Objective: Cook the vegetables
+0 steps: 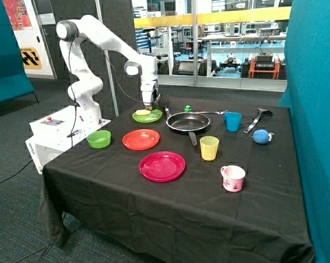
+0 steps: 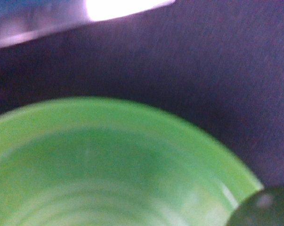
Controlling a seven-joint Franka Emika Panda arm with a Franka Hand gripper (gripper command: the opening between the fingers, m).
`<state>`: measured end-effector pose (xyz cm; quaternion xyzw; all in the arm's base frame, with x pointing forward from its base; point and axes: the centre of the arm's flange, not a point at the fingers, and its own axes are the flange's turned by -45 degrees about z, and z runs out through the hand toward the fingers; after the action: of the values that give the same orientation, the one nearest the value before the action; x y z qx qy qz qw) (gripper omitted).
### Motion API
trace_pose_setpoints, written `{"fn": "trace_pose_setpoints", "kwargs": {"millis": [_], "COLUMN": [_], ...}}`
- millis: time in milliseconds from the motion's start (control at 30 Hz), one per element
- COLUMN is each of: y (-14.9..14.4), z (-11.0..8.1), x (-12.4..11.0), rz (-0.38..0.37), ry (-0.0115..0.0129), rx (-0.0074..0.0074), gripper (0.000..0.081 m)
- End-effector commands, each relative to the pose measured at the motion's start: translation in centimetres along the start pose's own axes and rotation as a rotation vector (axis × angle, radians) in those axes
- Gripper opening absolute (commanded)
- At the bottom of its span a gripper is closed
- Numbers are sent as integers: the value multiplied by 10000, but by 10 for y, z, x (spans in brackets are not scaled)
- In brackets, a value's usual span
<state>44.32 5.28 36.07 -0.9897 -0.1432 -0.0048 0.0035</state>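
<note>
Seen from the outside view: a white arm bent down over the back of the black table (image 1: 170, 208), with the gripper (image 1: 149, 105) very low over a green plate (image 1: 154, 117). The gripper is closing or closed, but cannot tell if it grips anything; too small and too hidden there, and not clear from the wrist either.

On that green plate, a pale yellow vegetable (image 1: 142, 112), lying flat, just beside the gripper. Shows only in the outside view.

Up close from the wrist view: the same green plate (image 2: 109, 165) filling most of the picture, with dark cloth behind it. In front of the plate's edge, a dark bit of the gripper or of what it holds, round and shiny. Cannot tell from the outside view which of the two it is, too small there.

Just beside the green plate, a black frying pan (image 1: 187, 121). The yellow vegetable is on the plate, apart from the pan, so no cooking done yet.

Only in the outside view, the rest of the table:
- a small green knob (image 1: 188, 109) behind the pan
- an orange plate (image 1: 140, 139) and a pink plate (image 1: 162, 166)
- a green bowl (image 1: 99, 138)
- a yellow cup (image 1: 209, 148), a blue cup (image 1: 233, 121) and a pink mug (image 1: 233, 178)
</note>
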Motion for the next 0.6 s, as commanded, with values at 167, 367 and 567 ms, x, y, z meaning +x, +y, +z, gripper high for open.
{"fn": "trace_pose_setpoints", "kwargs": {"millis": [167, 367, 567], "y": [19, 28, 37], "z": [-25, -26, -22], "x": [70, 94, 122], "rz": [773, 1019, 1117], "ry": [-103, -102, -102], "rx": [-59, -60, -61], "gripper": [46, 44, 38]}}
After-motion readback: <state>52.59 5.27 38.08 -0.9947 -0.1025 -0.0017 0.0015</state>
